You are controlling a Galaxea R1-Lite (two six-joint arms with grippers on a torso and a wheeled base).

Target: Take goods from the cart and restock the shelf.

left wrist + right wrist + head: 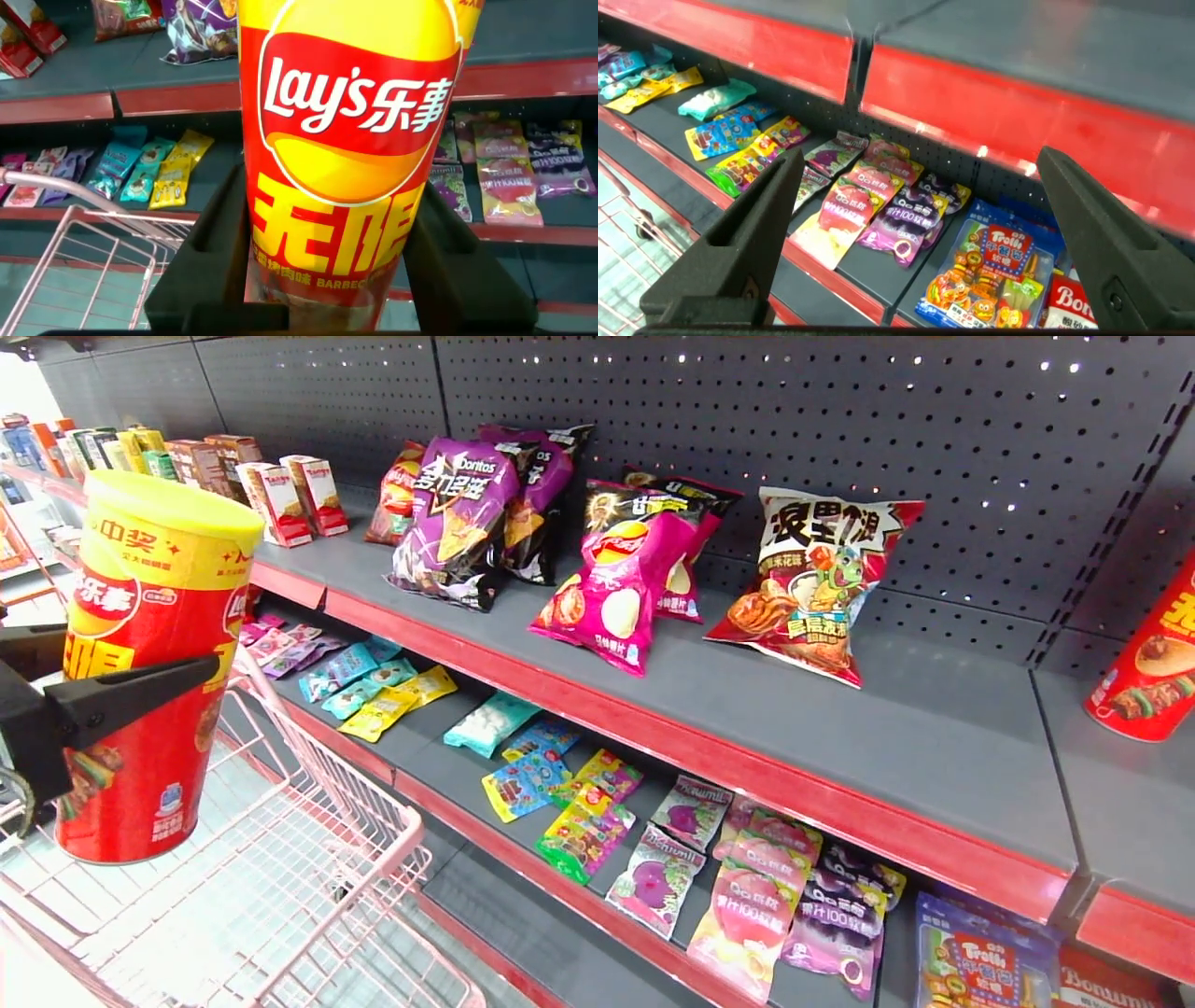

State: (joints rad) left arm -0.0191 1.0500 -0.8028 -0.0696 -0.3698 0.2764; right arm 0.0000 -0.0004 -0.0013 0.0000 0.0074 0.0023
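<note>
**Above the cart, a chip canister held upright for the shelf**

Over the pink wire cart [359,821], the left hand [336,280] has its two black fingers [210,252] clamped on the sides of the chip canister [154,644], about midway up its height. The canister stands upright, clear of the basket wires and well apart from the shelf [934,737]. Gripping it at the waist with the base free probably lets it be set down standing rather than lying. A like red canister [1148,663] stands at the far right of the upper board, beyond the chip bags [822,583], with bare grey board between them, so that stretch looks the likely spot. The right hand [920,252] hangs before the candy packets [878,205] of the lower shelf, fingers spread wide with nothing between them, perhaps simply kept out of the way.

The held canister is a tall tube with a red body, a broad yellow band near the top and a pale yellow lid. Large yellow characters run across its front and a small skewer picture sits low on its side. It looks rigid, smooth and undented
</note>
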